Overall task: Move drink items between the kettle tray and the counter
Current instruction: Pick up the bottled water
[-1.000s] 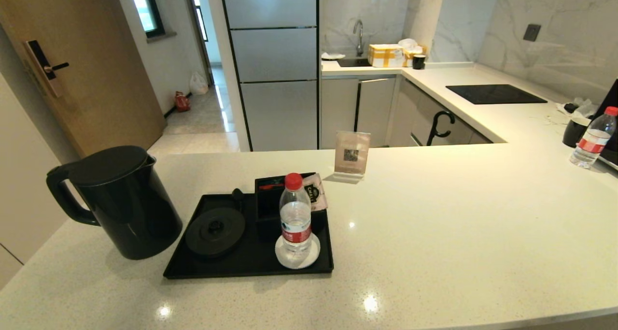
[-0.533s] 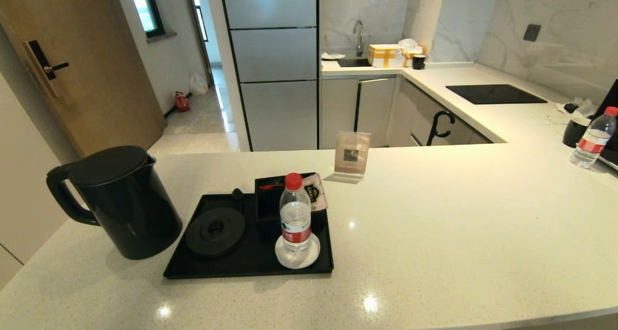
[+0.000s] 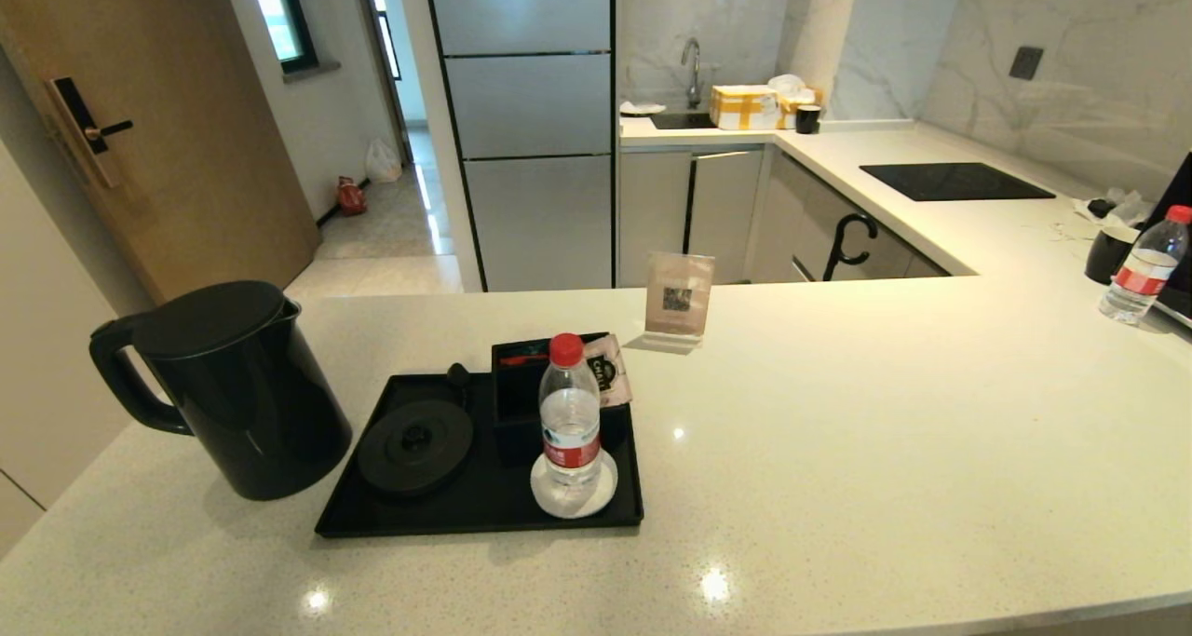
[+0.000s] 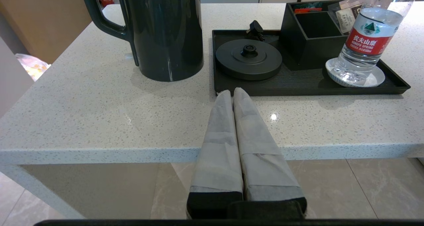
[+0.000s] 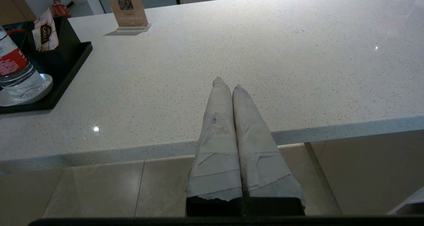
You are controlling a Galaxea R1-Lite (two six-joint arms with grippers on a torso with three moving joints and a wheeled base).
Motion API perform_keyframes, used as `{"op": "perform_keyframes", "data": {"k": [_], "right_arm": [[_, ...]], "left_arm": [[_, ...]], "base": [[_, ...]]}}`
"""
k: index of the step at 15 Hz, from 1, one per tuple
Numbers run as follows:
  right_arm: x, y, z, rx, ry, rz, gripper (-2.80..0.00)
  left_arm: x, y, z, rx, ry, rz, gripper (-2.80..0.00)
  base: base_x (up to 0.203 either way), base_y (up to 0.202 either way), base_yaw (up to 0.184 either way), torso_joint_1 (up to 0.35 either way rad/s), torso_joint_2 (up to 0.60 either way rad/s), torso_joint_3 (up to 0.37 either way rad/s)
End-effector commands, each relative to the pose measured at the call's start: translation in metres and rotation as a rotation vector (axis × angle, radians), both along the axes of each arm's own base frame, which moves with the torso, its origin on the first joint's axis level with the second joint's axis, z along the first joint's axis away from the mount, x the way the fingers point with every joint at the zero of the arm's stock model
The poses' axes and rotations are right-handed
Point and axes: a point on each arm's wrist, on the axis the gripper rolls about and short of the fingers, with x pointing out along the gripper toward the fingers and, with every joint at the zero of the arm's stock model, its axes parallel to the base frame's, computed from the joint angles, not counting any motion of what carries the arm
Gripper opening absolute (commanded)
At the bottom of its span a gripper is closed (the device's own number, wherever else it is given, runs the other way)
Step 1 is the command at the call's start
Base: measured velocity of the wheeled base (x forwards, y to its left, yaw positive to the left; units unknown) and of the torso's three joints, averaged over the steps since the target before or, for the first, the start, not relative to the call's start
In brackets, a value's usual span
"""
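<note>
The black kettle (image 3: 233, 389) (image 4: 165, 30) stands on the counter (image 3: 838, 450) just left of the kettle tray (image 3: 484, 510) (image 4: 298, 87). On the tray are the empty round base (image 3: 415, 447) (image 4: 248, 59), the compartment box (image 3: 518, 394) and a red-capped water bottle (image 3: 569, 412) (image 4: 367, 37) (image 5: 15, 73) upright on the white coaster (image 3: 605, 487). Neither arm shows in the head view. My left gripper (image 4: 232, 93) is shut and empty, held before the counter's front edge facing the tray. My right gripper (image 5: 228, 84) is shut and empty, further right over bare counter.
A second water bottle (image 3: 1144, 265) and a squat black mug (image 3: 1108, 254) stand at the far right. A card stand with a QR code (image 3: 678, 299) (image 5: 127, 7) sits behind the tray, and a pale sachet (image 3: 607, 371) leans in the box. The black cooktop (image 3: 954, 182) lies far back.
</note>
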Motion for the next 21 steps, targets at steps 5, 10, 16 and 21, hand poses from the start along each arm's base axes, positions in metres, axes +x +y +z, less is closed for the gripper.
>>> {"op": "perform_keyframes", "data": {"k": [5, 10, 16, 21], "right_arm": [[-0.002, 0.0, 0.025, 0.023, -0.018, 0.0, -2.8], [0.015, 0.003, 0.153, 0.204, 0.007, 0.142, -2.8], [0.104, 0.01, 0.134, 0.265, 0.664, 0.311, -2.8], [0.168, 0.032, 0.12, 0.189, 0.733, 0.407, -2.8]], "left_arm": [[0.0, 0.0, 0.0, -0.001, 0.001, 0.001, -2.8], [0.0, 0.0, 0.0, -0.001, 0.001, 0.001, -2.8], [0.0, 0.0, 0.0, -0.001, 0.001, 0.001, -2.8], [0.0, 0.0, 0.0, -0.001, 0.001, 0.001, -2.8]], "base": [[0.0, 0.0, 0.0, 0.0, 0.0, 0.0], [0.0, 0.0, 0.0, 0.0, 0.0, 0.0], [0.0, 0.0, 0.0, 0.0, 0.0, 0.0], [0.0, 0.0, 0.0, 0.0, 0.0, 0.0]]}}
